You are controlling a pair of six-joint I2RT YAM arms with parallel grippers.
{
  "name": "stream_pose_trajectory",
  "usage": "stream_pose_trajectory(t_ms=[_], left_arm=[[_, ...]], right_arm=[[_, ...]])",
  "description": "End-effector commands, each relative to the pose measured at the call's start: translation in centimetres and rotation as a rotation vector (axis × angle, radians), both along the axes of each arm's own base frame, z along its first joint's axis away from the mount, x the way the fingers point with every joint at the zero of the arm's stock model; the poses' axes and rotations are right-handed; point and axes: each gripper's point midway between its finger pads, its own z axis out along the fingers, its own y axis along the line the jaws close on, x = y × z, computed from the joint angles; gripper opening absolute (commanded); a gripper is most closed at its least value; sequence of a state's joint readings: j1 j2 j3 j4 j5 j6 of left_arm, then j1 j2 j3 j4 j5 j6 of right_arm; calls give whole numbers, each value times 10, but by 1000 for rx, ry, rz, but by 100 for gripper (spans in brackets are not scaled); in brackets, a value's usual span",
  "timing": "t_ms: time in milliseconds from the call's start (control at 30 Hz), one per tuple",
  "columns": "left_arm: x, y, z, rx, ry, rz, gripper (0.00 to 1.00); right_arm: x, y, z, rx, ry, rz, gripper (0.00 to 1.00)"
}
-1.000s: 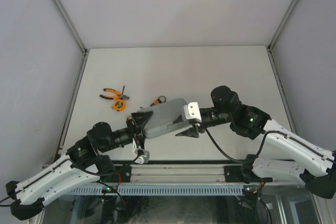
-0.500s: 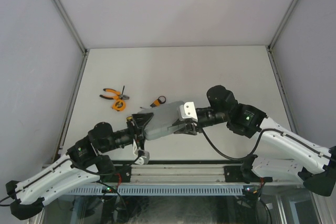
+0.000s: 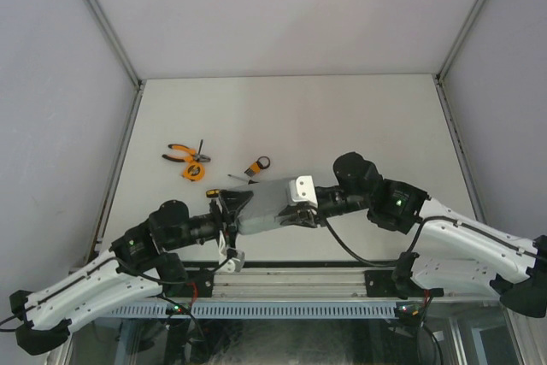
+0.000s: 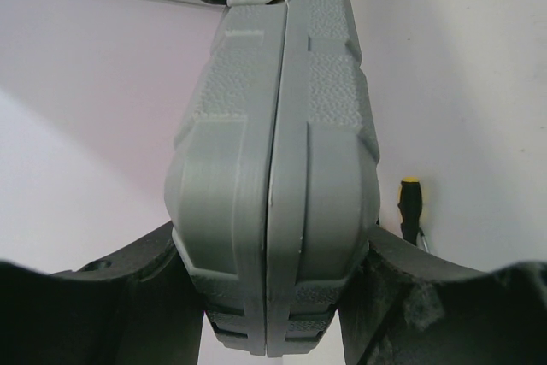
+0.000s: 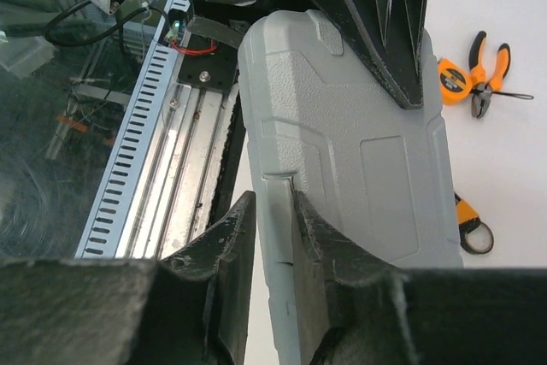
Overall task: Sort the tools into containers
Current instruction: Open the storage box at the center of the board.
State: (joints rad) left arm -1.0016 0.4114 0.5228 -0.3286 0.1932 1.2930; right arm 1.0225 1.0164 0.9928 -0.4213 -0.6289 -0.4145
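The closed grey case, the container, is held off the table between both arms. My left gripper is shut on its left end; in the left wrist view the case stands edge-on between the jaws of that gripper. My right gripper is pinched on the latch tab at the case's near edge, one finger on each side. The tools lie on the table: orange pliers, a tape measure, a hex-key set and a screwdriver.
The metal rail with its slotted strip runs along the table's near edge, just below the case. In the right wrist view the pliers and tape measure lie beyond the case. White walls close in the table.
My right gripper has moved down a little and its jaws have closed in on the latch. The case has shifted slightly toward the near edge.
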Motion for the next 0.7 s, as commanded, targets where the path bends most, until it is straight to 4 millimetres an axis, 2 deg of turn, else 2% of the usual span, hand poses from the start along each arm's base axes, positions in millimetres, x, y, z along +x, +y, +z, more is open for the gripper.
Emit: stream_pose_trajectory(t_ms=[0,433,667], left_arm=[[20,17,98,-304,-160,144,0],[23,20,100,-309,-170,168,0],[25,21,99,-304,-170,177,0]], right_arm=[[-50,-10,-32,-93,175,92,21],[-90,-22,-57,-158,227,106,18],[-104,-22,-56,-164,241,122,18]])
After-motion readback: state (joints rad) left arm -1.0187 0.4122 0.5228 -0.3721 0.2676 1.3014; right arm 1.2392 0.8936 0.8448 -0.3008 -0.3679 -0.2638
